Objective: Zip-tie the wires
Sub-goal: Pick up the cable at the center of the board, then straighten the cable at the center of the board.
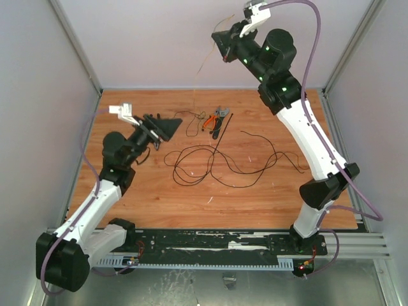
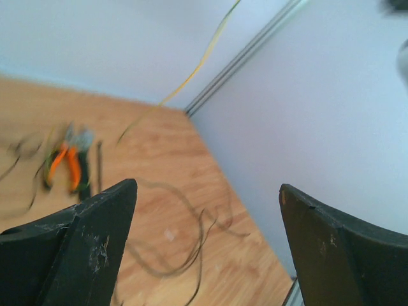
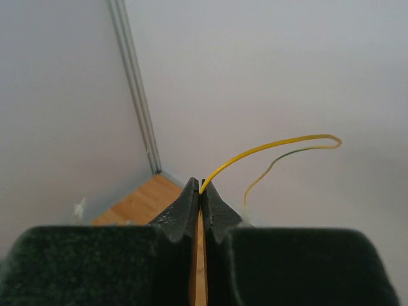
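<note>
While the left hand (image 2: 207, 194) gapes empty, the right hand (image 3: 201, 185) pinches yellow wire (image 3: 268, 148).

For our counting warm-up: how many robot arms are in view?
2. The left arm stretches low over the table's left side; the right arm stands high at the back, the right gripper pinching a yellow wire. None seems hidden.

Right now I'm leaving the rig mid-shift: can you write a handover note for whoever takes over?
Left gripper: open, empty, above the wooden table.
Right gripper: shut on a thin yellow wire, raised high.
Long thin black looping wires, straight black plastic zip tie and orange-handled pliers lie on the table.
Done: one wire lifted.
To do: gather the wires, wrap and tighten the tie.
</note>
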`<state>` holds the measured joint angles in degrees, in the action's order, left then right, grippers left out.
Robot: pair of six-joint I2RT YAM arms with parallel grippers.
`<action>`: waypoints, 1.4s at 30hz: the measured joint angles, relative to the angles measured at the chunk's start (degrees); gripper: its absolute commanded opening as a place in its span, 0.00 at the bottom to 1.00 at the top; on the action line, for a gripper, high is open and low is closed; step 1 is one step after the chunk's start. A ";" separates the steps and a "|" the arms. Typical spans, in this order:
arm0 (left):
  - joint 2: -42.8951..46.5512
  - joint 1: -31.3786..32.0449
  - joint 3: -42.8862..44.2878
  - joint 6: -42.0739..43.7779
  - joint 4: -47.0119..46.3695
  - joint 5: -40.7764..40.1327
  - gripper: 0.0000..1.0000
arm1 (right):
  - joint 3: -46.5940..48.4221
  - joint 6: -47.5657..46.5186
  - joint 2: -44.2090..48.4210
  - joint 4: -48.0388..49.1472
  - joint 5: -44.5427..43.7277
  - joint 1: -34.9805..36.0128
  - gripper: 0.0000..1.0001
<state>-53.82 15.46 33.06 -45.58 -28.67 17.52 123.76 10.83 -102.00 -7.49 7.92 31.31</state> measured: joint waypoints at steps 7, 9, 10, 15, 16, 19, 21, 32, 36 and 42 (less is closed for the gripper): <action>-5.05 -0.02 14.56 -8.24 -9.55 6.38 0.98 | -18.84 -8.50 13.66 -1.77 8.33 0.00 0.00; -6.32 -0.02 14.60 -14.67 -13.75 7.50 0.98 | -25.77 -11.72 18.56 -0.72 10.84 0.00 0.00; -7.10 0.00 14.58 -17.99 -15.56 7.93 0.98 | -28.09 -13.11 20.31 -0.33 12.04 0.00 0.00; -9.33 0.17 14.60 -29.79 -19.76 9.31 0.98 | -36.20 -19.93 25.40 2.69 19.26 0.00 0.00; -9.33 0.31 14.58 -31.89 -20.11 9.49 0.98 | -37.70 -21.07 25.99 3.43 20.44 0.00 0.00; -9.09 0.81 13.53 -38.14 -22.62 9.86 0.98 | -42.03 -24.33 26.95 5.05 23.08 0.00 0.00; -8.87 1.38 11.43 -42.29 -25.00 9.94 0.98 | -43.93 -26.21 26.99 5.22 24.83 0.00 0.00; -12.50 7.32 9.14 -50.97 -29.09 8.90 0.96 | -44.89 -32.59 26.47 4.57 29.83 2.14 0.00; -14.12 8.76 9.14 -51.17 -29.57 7.85 0.92 | -44.96 -34.14 26.47 3.43 30.71 3.13 0.00; -15.69 9.05 9.14 -51.17 -30.45 6.10 0.89 | -46.12 -36.20 26.51 1.16 30.84 4.04 0.00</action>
<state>-69.52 24.51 42.19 -96.75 -59.11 23.62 77.65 -25.36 -75.48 -6.33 38.76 35.35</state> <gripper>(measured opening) 0.902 0.009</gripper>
